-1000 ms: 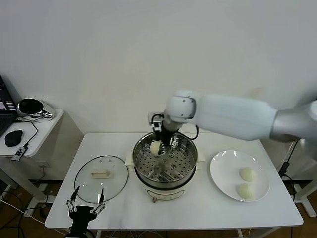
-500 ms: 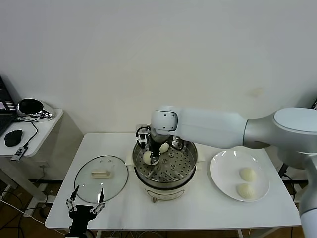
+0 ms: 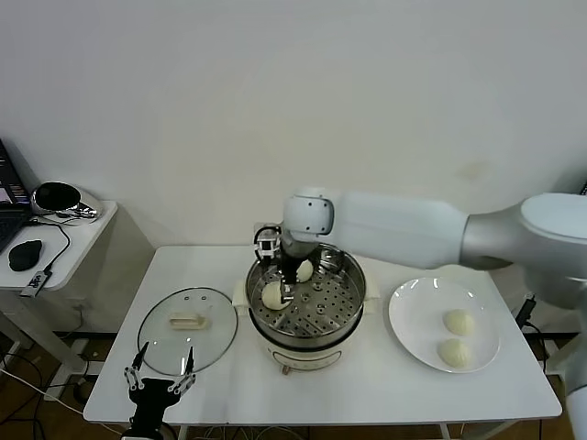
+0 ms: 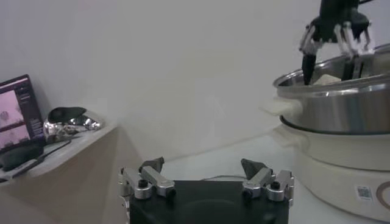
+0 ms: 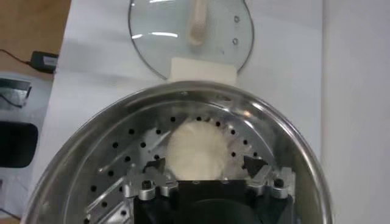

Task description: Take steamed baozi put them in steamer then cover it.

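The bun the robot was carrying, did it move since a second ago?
Yes. The bun has gone down and toward the lid's side of the steamer; it now lies on the tray under the open right gripper.

The right arm [image 3: 413,229] is a thick, smooth white tube with a rounded white joint and a grey segment near the shoulder. Both grippers, the right gripper [image 5: 204,167] and left gripper [image 4: 204,173], have black bodies, silver finger links with dark screws, and black fingertips.

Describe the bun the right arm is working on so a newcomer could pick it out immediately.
Find the steel steamer mid-table, between the glass cover and the white plate. Two baozi sit on its perforated tray. The one meant is the nearer, left bun, directly beneath the right tool with its jaws spread; the other bun lies farther back.
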Controlling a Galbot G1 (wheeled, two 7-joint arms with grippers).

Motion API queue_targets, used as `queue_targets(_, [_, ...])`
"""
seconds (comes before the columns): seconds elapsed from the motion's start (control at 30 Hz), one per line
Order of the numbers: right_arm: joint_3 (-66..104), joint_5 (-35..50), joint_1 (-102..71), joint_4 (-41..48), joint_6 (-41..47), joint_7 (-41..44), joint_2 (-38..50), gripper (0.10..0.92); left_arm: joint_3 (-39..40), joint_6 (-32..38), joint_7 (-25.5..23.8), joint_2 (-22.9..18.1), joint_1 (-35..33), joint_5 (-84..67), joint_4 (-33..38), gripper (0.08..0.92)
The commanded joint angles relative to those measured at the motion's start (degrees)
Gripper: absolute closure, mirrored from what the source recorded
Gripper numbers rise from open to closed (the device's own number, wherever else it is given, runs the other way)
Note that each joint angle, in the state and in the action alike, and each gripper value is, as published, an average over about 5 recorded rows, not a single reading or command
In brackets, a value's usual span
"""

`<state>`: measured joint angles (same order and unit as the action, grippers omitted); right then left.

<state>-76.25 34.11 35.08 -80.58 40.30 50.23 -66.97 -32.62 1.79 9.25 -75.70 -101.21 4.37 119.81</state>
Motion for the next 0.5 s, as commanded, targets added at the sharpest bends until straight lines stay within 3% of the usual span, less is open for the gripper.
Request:
queue_targets(0.03, [-1.22,-9.34,9.65,-12.23,-8.67,13.92,19.54,0.203,0.48,-0.09,-0.06,0.08,-0.27,0.37,0.44,0.177])
queue_targets(0.23, [0.57,-19.75,7.98,-15.27,-21.97,22.13,36.28,0.203,0.70,-0.10,-0.07,0.18,-0.78,0.79,0.88,0.177])
queue_targets(0.5, [3.69,-32.29,0.60,-15.49,-30.62,23.77,47.90,0.203,1.03,-0.02,-0.03,0.17,-1.01,1.21,0.57,0.177])
